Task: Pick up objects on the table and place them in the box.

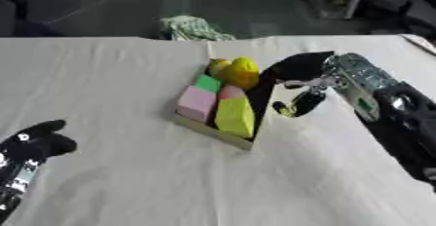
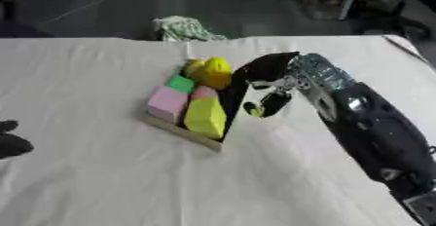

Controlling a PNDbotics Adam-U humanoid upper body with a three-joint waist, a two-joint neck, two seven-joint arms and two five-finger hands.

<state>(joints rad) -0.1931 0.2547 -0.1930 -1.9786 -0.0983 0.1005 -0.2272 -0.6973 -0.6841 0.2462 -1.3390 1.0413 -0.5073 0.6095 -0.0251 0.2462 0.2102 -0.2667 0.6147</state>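
Box sits mid-table on the white cloth, already packed: pink block, yellow-green block, small green block, a pinkish piece between them, and yellow rounded items at the far end. No loose objects show on the cloth.

Step, as I judge it: end of a placement, or a check at the box's right wall. Next move likely calls for lifting the hand clear without nudging the box, then looking for anything left to pick.

Right hand comes in from the right, forearm angled across the table, palm to the right of the box, fingertips over its right edge. Nothing clearly held; whether the fingers are wide or curled, cannot tell.

Left hand idles at lower left, dark fingers extended, holding nothing.
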